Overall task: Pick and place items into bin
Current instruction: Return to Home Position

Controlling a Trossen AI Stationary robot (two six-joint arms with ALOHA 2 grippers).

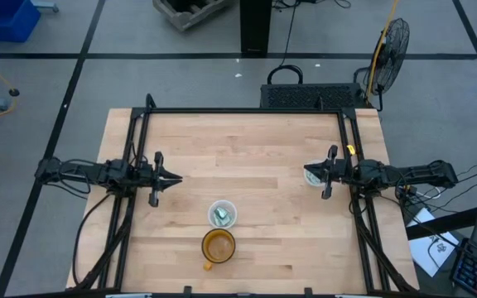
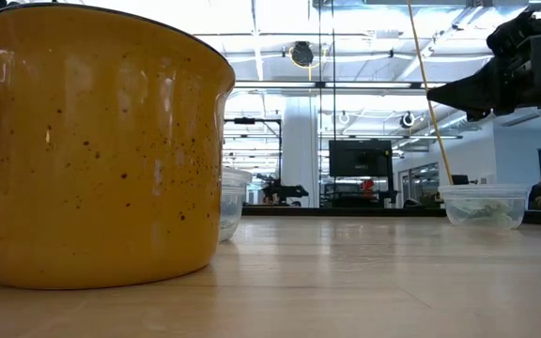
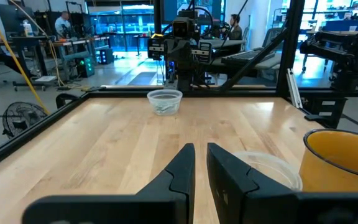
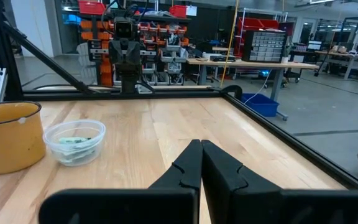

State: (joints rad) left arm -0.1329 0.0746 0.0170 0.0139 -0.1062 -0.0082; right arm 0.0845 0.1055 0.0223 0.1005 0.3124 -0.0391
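Note:
Pale green-and-white packets lie in a small clear cup near the table's middle, also in the right wrist view. More packets lie in a second clear cup at the right, also in the low view and the left wrist view. My left gripper hovers slightly open and empty at the left, its tips toward the middle. My right gripper is shut and empty, held above the right cup; its tips show in the right wrist view.
A yellow speckled mug stands on the table just nearer than the middle cup and fills the low view's left. A black frame runs along the table's far and side edges. Bare wood lies between the two grippers.

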